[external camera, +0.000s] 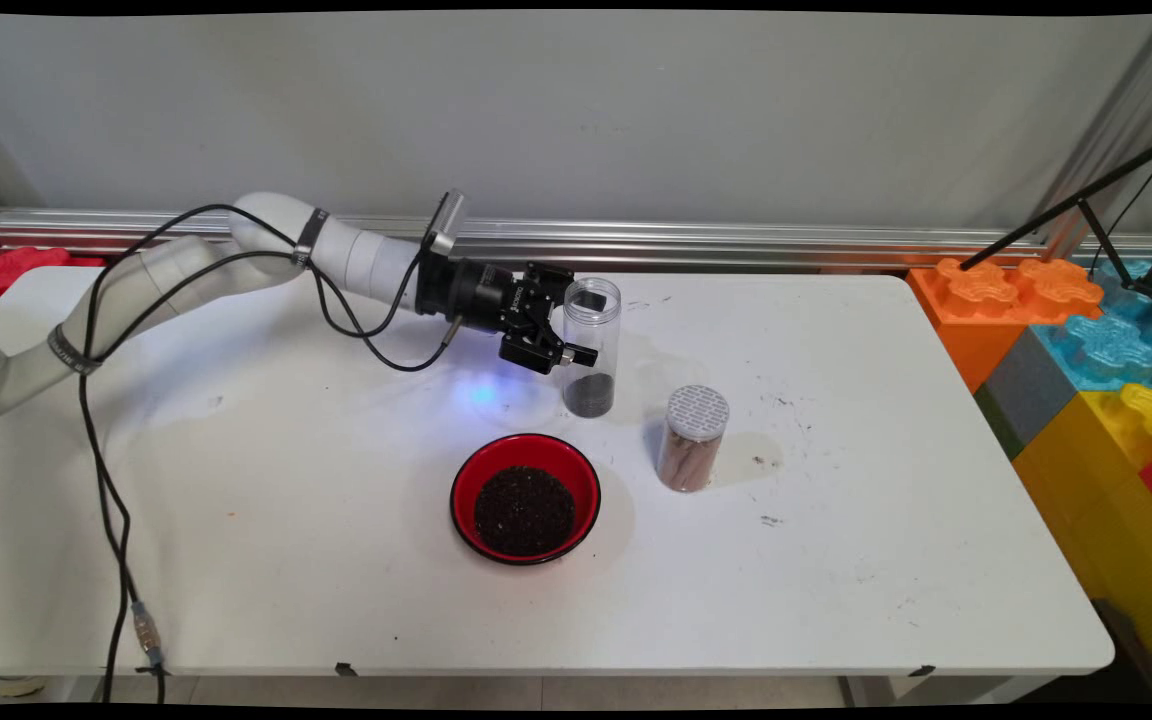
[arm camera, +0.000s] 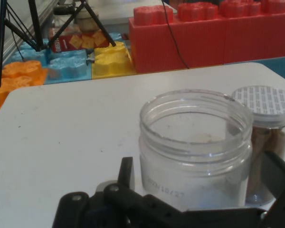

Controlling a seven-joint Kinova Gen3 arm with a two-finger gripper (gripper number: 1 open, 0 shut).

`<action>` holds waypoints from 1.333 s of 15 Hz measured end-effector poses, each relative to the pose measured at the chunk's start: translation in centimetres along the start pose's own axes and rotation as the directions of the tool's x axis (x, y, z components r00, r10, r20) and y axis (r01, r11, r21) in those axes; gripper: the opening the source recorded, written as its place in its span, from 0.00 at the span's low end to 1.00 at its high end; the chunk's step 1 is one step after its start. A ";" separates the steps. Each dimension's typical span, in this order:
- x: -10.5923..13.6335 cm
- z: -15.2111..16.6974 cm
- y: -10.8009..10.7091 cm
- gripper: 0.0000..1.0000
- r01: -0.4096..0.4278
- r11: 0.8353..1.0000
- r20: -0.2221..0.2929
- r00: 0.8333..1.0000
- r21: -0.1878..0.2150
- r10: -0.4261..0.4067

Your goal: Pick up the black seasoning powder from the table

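The gripper [external camera: 564,338] has its fingers [arm camera: 126,172] open around an open clear jar [external camera: 591,347] standing on the desk [external camera: 836,560]. Nearer than the jar sits a red bowl [external camera: 525,497]; right of the jar, a lidded jar [external camera: 693,438].

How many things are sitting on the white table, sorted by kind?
Clear jars: 2, an open jar between the gripper fingers, and a lidded jar.
Red bowls: 1, the bowl of dark grains.
Total: 3.
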 end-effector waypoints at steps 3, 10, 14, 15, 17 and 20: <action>-0.2 0.1 0.2 1.00 0.000 1.000 -0.007 1.000 0.006 0.000; -0.5 0.3 0.4 1.00 0.000 1.000 -0.020 1.000 0.021 0.000; -0.7 0.4 0.5 1.00 0.001 1.000 -0.023 1.000 0.028 0.000; -0.8 0.5 0.5 1.00 0.001 1.000 -0.024 1.000 0.031 0.000; -0.8 0.6 0.6 1.00 0.001 0.999 -0.026 1.000 0.035 0.000; -0.9 0.8 0.6 1.00 0.004 0.999 -0.030 1.000 0.038 -0.003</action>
